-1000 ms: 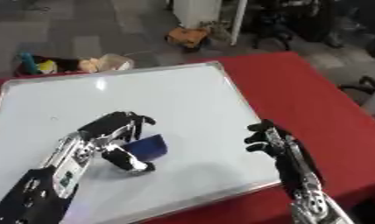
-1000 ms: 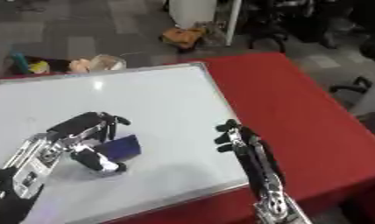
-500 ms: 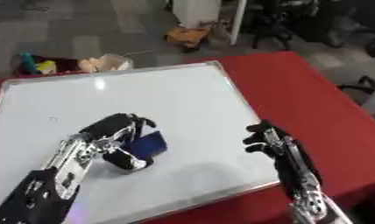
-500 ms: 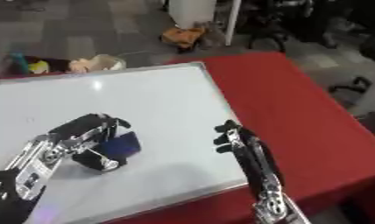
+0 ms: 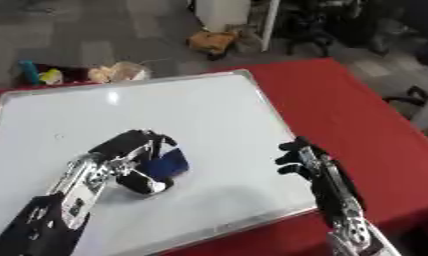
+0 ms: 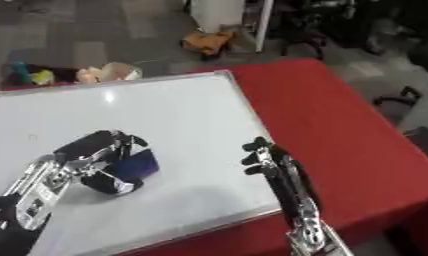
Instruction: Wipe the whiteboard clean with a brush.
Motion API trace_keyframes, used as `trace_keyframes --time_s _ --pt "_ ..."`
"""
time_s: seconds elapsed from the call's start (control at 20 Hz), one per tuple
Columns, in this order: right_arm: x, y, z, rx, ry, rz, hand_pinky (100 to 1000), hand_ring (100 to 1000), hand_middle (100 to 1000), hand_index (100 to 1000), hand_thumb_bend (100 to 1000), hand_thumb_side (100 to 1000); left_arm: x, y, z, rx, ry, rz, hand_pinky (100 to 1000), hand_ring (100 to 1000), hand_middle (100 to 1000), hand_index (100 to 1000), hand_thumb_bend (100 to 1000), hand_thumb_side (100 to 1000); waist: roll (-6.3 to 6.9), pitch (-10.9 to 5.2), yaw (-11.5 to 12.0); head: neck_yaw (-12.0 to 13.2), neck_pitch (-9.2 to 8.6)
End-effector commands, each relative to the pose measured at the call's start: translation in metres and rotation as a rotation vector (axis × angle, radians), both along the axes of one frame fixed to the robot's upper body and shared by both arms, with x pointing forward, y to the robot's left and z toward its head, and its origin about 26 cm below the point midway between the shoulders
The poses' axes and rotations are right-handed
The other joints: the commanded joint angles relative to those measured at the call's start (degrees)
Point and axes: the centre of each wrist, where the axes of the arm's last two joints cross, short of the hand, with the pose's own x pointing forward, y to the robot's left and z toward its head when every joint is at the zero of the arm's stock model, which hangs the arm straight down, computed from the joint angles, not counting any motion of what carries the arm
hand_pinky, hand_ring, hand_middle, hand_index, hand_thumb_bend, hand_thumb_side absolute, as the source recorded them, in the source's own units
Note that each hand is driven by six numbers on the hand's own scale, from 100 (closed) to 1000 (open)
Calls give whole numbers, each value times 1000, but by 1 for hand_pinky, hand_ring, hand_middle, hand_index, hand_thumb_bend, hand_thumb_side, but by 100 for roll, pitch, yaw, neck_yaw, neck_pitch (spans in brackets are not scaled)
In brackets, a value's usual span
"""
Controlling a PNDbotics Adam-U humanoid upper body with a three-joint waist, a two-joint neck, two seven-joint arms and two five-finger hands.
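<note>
Two robot hands show: the left robot hand (image 5: 134, 157) curls around a blue brush (image 5: 169, 164) pressed on the whiteboard (image 5: 200, 110); the right robot hand (image 5: 303, 161) hovers relaxed over the red bench (image 5: 357, 120).

A blue brush (image 5: 169, 162) is held on the whiteboard (image 5: 200, 110) by the left hand (image 5: 130, 155).

The brush is enclosed by curled fingers near the board's middle. The right hand (image 5: 305, 160) is seen at the board's right edge, fingers raised, over the red bench (image 5: 357, 115).
</note>
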Motion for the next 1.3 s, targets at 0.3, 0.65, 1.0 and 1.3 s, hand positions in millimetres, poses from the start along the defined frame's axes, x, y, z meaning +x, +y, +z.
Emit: trace_keyframes --time_s 0.3,0.65,1.0,1.3 --pt "1 -2 5 -9 -21 4 598 634 481 681 100 854 1 -2 9 -21 -19 -5 399 396 417 867 440 279 -4 -61 3 -41 47" --pt "1 -2 4 -9 -19 5 598 634 481 681 100 855 1 -2 8 -26 -19 -8 396 394 415 830 413 278 -7 -61 6 -63 56" --pt "1 -1 4 -9 -17 6 598 634 481 681 100 855 1 -2 8 -27 -17 -13 396 393 414 817 388 274 -10 -59 3 -88 72" --pt "1 -1 3 -9 -16 6 598 634 481 682 100 855 2 1 10 -9 -16 -12 401 399 420 821 383 280 -10 -58 2 -101 76"
